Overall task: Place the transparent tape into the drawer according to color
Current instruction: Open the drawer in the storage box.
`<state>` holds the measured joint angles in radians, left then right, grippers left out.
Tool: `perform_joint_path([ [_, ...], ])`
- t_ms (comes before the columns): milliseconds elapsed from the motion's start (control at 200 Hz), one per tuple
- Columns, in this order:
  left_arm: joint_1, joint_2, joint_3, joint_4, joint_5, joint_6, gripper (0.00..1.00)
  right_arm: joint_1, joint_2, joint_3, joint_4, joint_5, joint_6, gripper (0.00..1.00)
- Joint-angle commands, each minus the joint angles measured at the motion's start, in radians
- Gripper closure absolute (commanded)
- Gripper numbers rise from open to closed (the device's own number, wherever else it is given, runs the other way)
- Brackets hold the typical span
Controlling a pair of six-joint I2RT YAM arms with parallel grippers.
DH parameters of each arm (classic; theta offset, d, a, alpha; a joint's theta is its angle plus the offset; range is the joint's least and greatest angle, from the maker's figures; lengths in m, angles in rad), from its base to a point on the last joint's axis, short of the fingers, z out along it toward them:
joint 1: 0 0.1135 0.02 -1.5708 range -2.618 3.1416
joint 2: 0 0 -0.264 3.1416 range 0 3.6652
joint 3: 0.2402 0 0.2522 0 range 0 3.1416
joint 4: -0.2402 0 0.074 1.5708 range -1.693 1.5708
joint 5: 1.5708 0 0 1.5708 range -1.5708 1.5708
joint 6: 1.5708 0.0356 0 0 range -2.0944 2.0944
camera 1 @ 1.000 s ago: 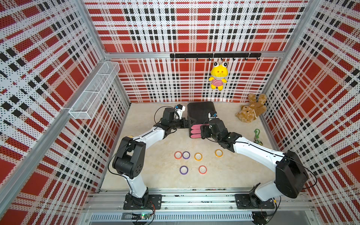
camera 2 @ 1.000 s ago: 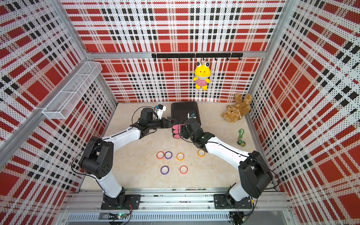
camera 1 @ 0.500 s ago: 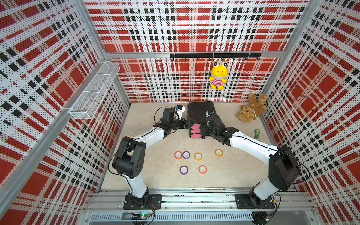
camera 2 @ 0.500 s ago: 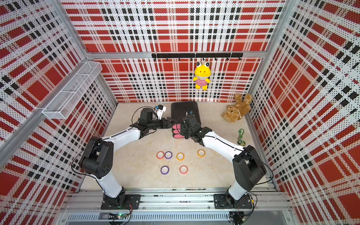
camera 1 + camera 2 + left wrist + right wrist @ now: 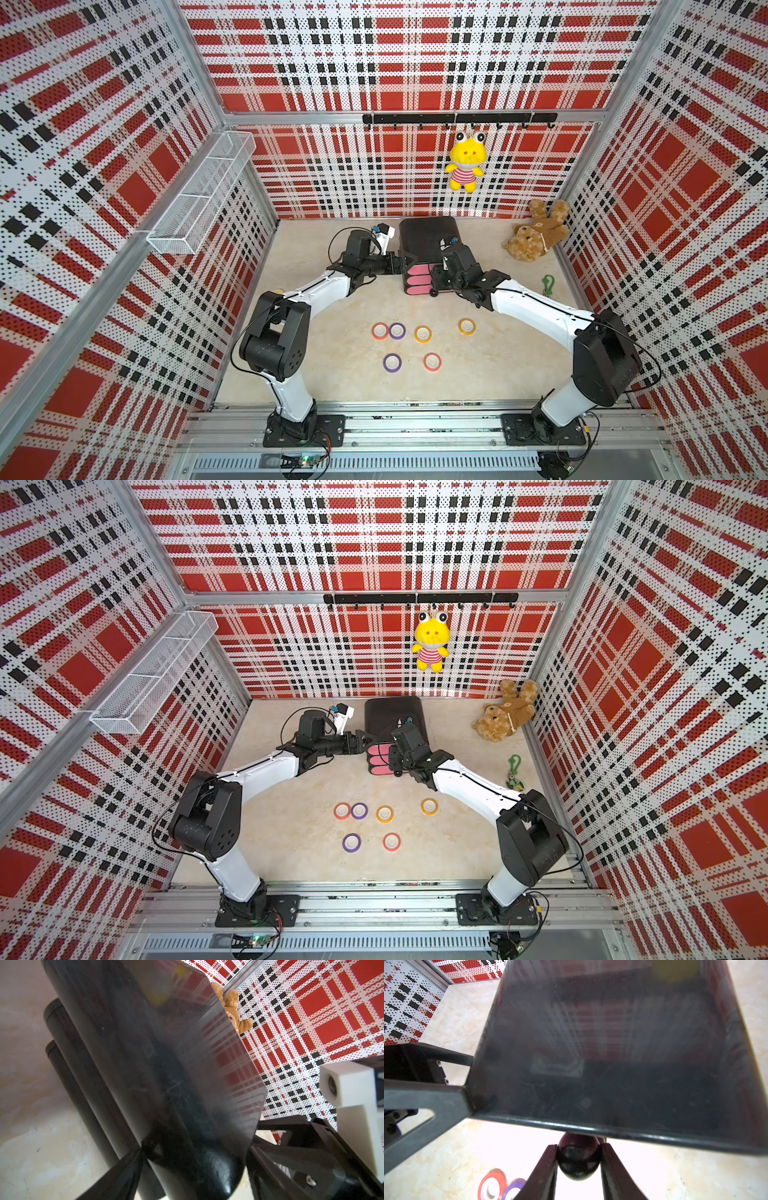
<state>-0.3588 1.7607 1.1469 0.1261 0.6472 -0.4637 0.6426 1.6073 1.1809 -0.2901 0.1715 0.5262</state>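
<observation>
- Presently, the cabinet [image 5: 428, 235] stands at 12 o'clock on the surface [image 5: 332, 382], with its pink drawers [image 5: 417, 279] facing 6 o'clock.
- Right tool [image 5: 578, 1169]: clamped on a black drawer knob [image 5: 578, 1157], one finger on each side of it.
- Left tool [image 5: 366, 742]: jaws wide apart, astride the cabinet's 9 o'clock front corner. One finger [image 5: 446, 1097] touches that corner; whether the tool presses it cannot be told.
- All six tapes lie flat on the surface at 6 o'clock from the cabinet, well apart from both tools.
- Far row, from 9 to 3 o'clock: a red tape [image 5: 380, 331] touching a purple tape [image 5: 397, 331], then two orange tapes [image 5: 467, 326].
- Near row: one purple, one red.
</observation>
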Motion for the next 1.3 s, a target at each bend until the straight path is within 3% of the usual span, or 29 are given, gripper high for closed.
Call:
perform_joint_path([
  [0, 0.007, -0.028, -0.003, -0.004, 0.012, 0.011, 0.15, -0.008, -0.015, -0.001, -0.009, -0.018, 0.01, 0.66],
  [361, 0.01, -0.031, -0.002, -0.004, 0.015, 0.008, 0.16, -0.006, -0.088, -0.065, -0.013, -0.063, 0.02, 0.78],
  [1293, 0.018, -0.03, -0.001, -0.007, 0.007, 0.002, 0.17, 0.123, -0.22, -0.194, -0.072, 0.0, 0.148, 0.8],
])
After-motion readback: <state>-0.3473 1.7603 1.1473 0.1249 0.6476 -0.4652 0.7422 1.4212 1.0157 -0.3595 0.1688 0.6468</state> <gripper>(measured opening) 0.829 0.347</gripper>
